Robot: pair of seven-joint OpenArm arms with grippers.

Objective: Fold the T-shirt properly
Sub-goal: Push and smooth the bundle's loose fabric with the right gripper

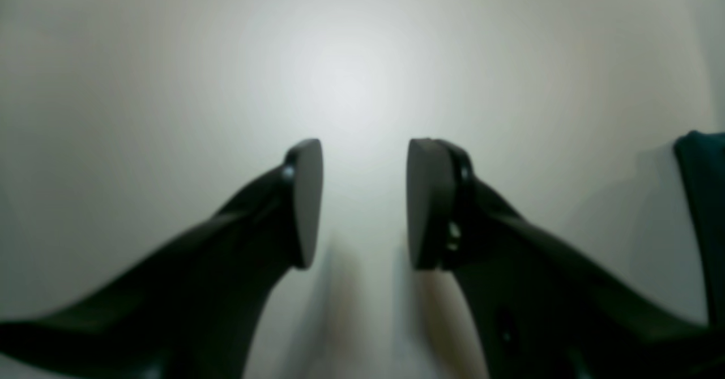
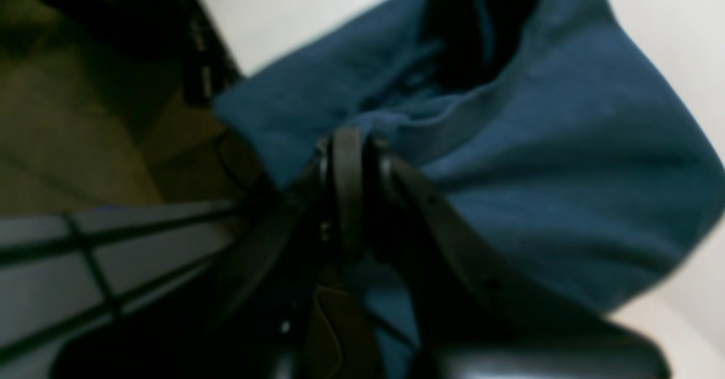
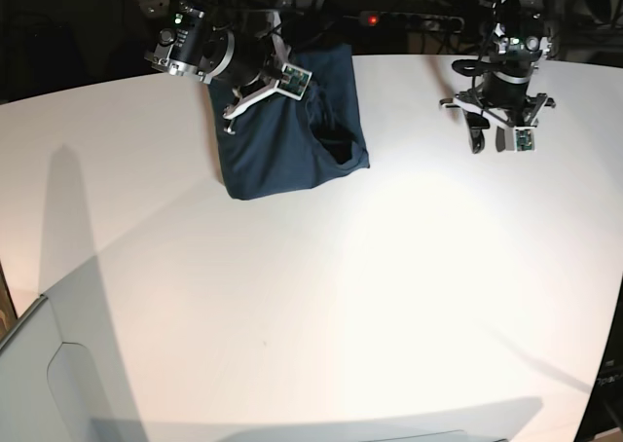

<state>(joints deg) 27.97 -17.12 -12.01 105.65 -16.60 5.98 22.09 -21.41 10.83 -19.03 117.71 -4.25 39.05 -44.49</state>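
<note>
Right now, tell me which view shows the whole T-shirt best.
The base view: the T-shirt lies folded on the table, outline mostly visible. The right wrist view shows only bunched blue cloth at the gripper; the left wrist view catches one dark edge.

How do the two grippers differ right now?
The right gripper is pinched on the T-shirt, its jaws nearly together; the left gripper has its jaws apart and nothing between them. The right one is tilted over the shirt near the table's far edge; the left one points down over bare tabletop, apart from the shirt. Both have dark fingers.
</note>
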